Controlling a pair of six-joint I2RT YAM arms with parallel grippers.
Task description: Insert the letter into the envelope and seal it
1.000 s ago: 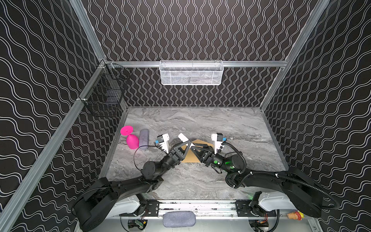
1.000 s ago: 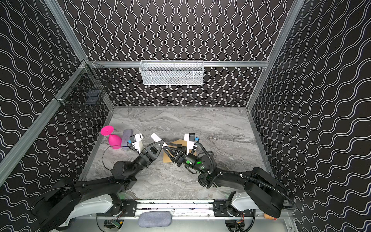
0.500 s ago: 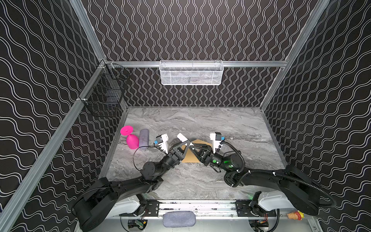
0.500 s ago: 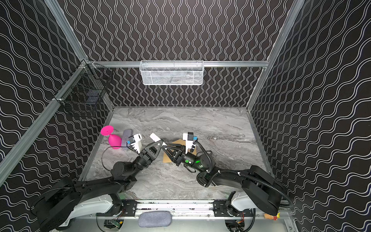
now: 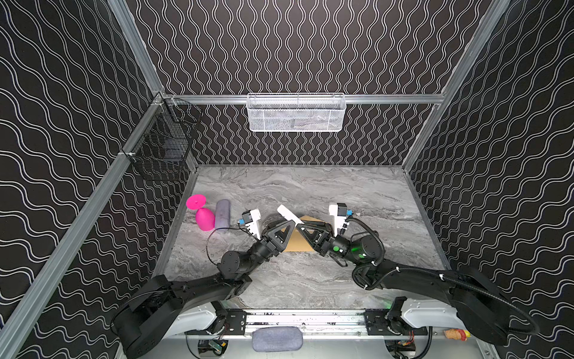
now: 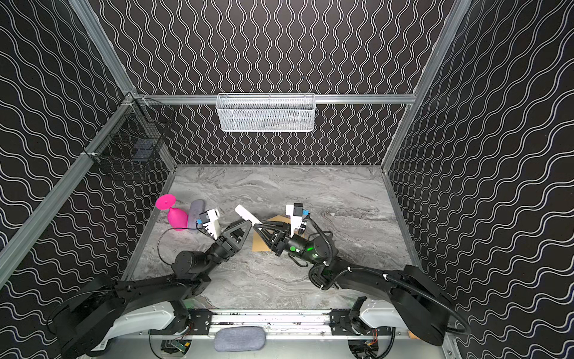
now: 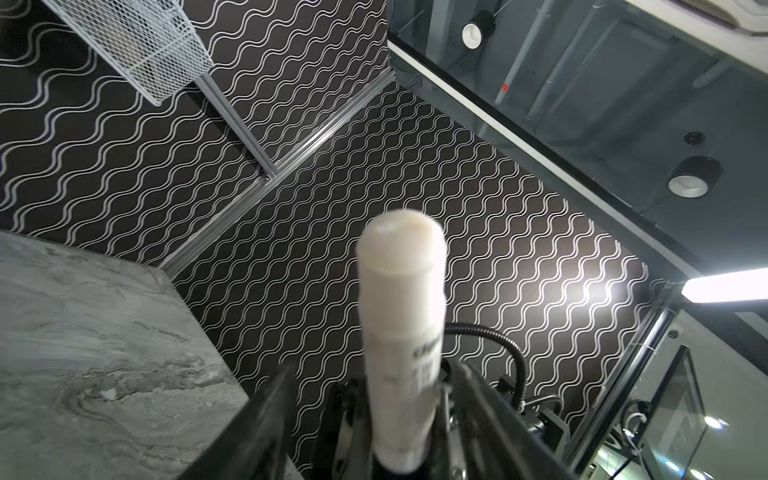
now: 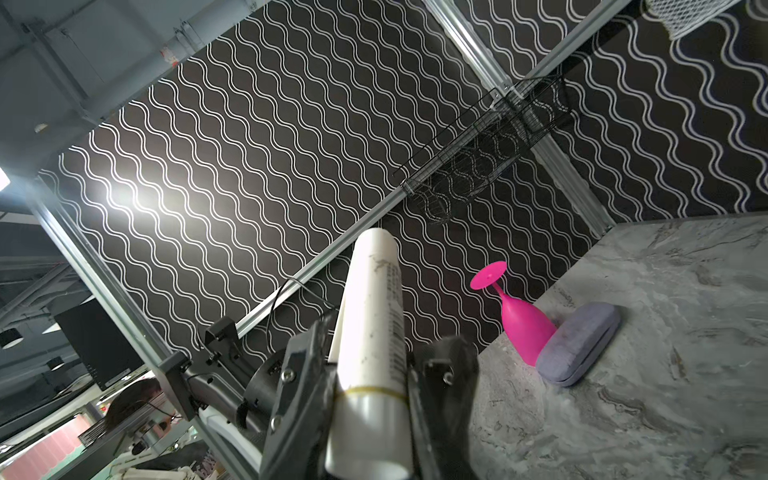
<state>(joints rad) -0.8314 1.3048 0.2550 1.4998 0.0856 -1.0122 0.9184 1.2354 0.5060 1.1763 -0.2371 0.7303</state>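
Observation:
A plain brown envelope [image 5: 297, 245] [image 6: 260, 244] lies flat on the marble table [image 5: 310, 192], mostly hidden under both grippers in both top views. The letter is out of view. A white tube [image 5: 287, 213] [image 6: 246, 213] sticks up above the envelope where the grippers meet. My right gripper [image 5: 298, 226] [image 8: 386, 340] is shut on the white tube [image 8: 374, 299] near its thin gold band. My left gripper [image 5: 291, 222] [image 7: 372, 368] stands open around the tube [image 7: 401, 291], with a gap between it and the fingers [image 7: 266, 415].
A pink goblet [image 5: 203, 214] [image 8: 523, 328] stands upside down at the table's left edge beside a lilac-grey case [image 5: 222, 214] [image 8: 577, 345]. A white mesh basket [image 5: 296, 113] hangs on the back wall. A black wire basket [image 5: 164, 146] hangs on the left wall.
My left gripper's jaws have spread apart off the white tube. The right gripper has closed on it. Both arms have hardly moved.

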